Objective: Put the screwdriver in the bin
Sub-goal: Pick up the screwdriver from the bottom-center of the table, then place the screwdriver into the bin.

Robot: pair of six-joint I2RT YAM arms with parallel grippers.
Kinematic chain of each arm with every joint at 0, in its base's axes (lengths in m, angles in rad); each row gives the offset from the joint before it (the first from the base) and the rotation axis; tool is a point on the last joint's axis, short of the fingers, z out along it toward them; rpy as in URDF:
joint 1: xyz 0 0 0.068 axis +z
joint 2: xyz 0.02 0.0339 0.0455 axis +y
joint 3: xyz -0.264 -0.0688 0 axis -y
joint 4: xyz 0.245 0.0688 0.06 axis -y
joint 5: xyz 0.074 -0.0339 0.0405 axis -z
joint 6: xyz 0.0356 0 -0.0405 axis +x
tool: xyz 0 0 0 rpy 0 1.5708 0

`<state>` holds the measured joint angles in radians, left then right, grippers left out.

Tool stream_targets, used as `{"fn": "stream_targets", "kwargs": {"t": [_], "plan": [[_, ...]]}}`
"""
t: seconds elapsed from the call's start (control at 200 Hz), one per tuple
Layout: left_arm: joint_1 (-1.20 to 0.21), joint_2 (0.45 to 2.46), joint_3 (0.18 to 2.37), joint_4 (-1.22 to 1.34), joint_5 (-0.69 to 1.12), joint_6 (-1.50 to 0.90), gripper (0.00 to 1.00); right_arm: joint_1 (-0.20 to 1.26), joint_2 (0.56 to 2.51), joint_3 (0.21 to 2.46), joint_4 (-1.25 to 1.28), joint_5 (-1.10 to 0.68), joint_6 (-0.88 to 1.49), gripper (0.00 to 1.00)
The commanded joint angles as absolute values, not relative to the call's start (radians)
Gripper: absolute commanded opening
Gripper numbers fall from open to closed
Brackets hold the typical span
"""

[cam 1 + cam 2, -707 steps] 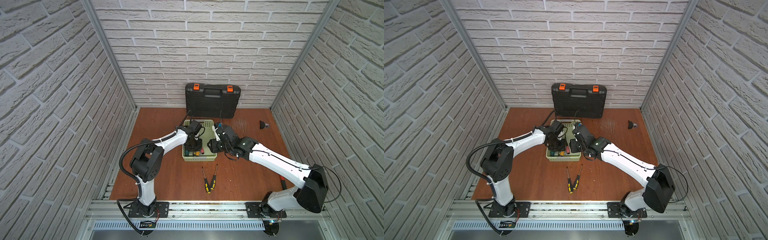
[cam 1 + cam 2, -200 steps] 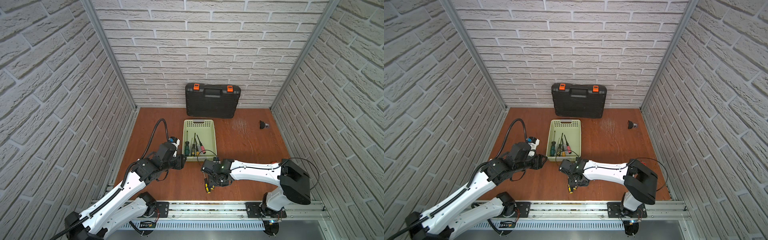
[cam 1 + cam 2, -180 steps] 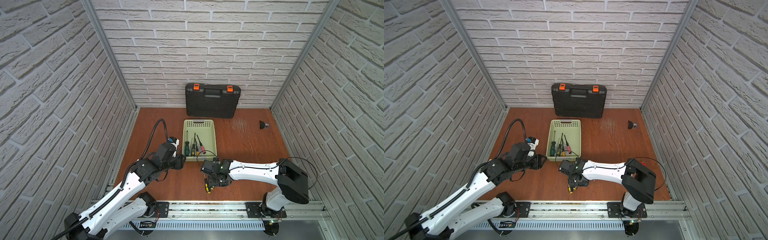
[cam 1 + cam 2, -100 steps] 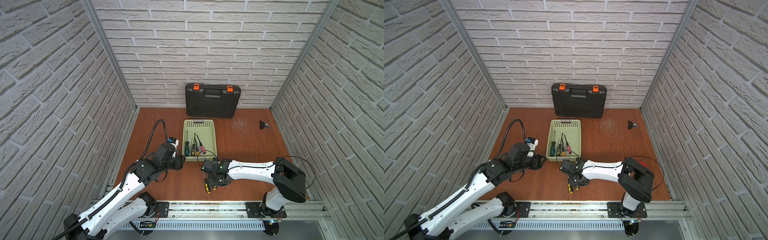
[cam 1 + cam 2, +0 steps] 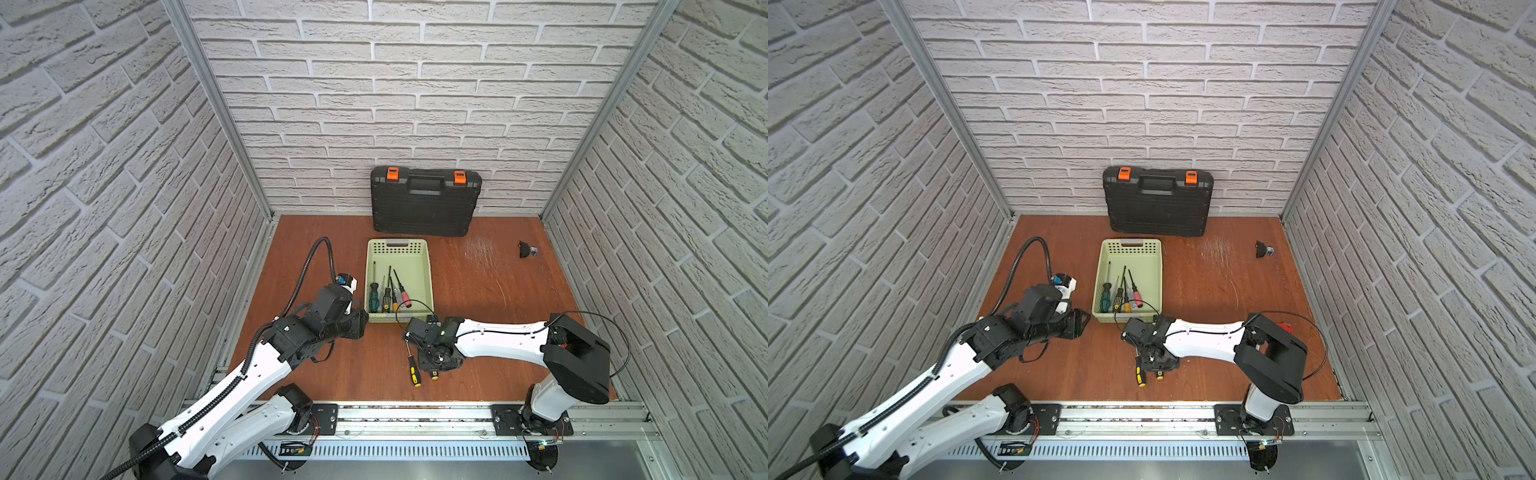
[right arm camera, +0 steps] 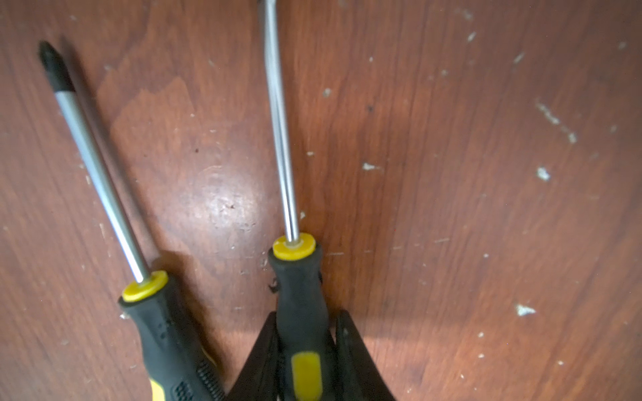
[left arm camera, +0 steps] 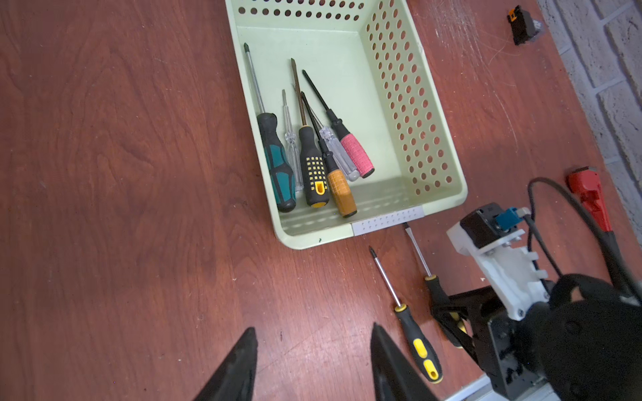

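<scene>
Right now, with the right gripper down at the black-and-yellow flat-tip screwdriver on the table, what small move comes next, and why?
Probably squeeze the jaws firmly shut before any lift. The right gripper straddles the handle of the black-and-yellow flat-tip screwdriver on the wooden table; whether the jaws pinch yet is unclear. The matching cross-tip screwdriver lies close beside, so lifting on a loose grip could drop one onto the other.

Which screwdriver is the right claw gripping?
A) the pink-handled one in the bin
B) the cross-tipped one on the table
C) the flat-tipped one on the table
C: the right wrist view shows the right claw clasping the flat-tipped screwdriver by its handle; the cross-tipped screwdriver lies alongside.
</scene>
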<state>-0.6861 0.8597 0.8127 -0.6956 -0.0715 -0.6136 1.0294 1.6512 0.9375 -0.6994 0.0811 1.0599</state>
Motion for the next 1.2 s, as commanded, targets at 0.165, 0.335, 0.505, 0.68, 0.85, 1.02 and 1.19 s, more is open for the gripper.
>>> {"fn": "stream_targets", "kwargs": {"t": [0.165,0.335,0.505,0.68,0.85,1.02,1.19], "plan": [[-0.630,0.874,0.864,-0.677,-0.103,-0.585,0.53,1.029,1.393,1.009,-0.948,0.128,0.877,0.05],[-0.582,0.914,0.892,-0.663,-0.107,-0.604,0.53,1.022,1.300,1.158,-1.059,0.130,0.815,0.05],[-0.575,0.898,0.878,-0.683,-0.125,-0.637,0.53,0.924,1.355,1.281,-0.882,0.068,0.750,0.06],[-0.572,0.839,0.893,-0.767,-0.157,-0.649,0.54,0.770,1.570,1.411,-0.676,-0.096,0.632,0.05],[-0.563,0.792,0.879,-0.813,-0.196,-0.663,0.54,0.652,1.813,1.601,-0.646,-0.279,0.565,0.06],[-0.557,0.811,0.888,-0.807,-0.199,-0.657,0.54,0.606,1.970,1.656,-0.564,-0.423,0.628,0.06],[-0.554,0.818,0.896,-0.816,-0.211,-0.665,0.54,0.609,2.015,1.591,-0.522,-0.352,0.657,0.06]]}}
